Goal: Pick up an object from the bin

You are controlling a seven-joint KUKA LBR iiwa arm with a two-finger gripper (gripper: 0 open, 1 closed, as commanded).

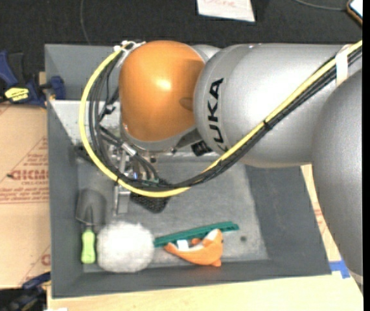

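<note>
My gripper [121, 201] hangs low over the left half of the bin, mostly hidden under the arm's wrist. A black ribbed thing [150, 203] lies just to its right, partly covered by the wrist. To its left lies a grey scoop-shaped tool [91, 207] with a light green handle [89, 246] pointing to the front. A white fluffy ball [125, 247] rests in front of the gripper near the bin's front wall.
A green stick-like thing [201, 232] and an orange piece [202, 253] lie at the front middle of the bin. The arm and its orange cover hide the back and middle of the bin. The bin's right floor is bare grey.
</note>
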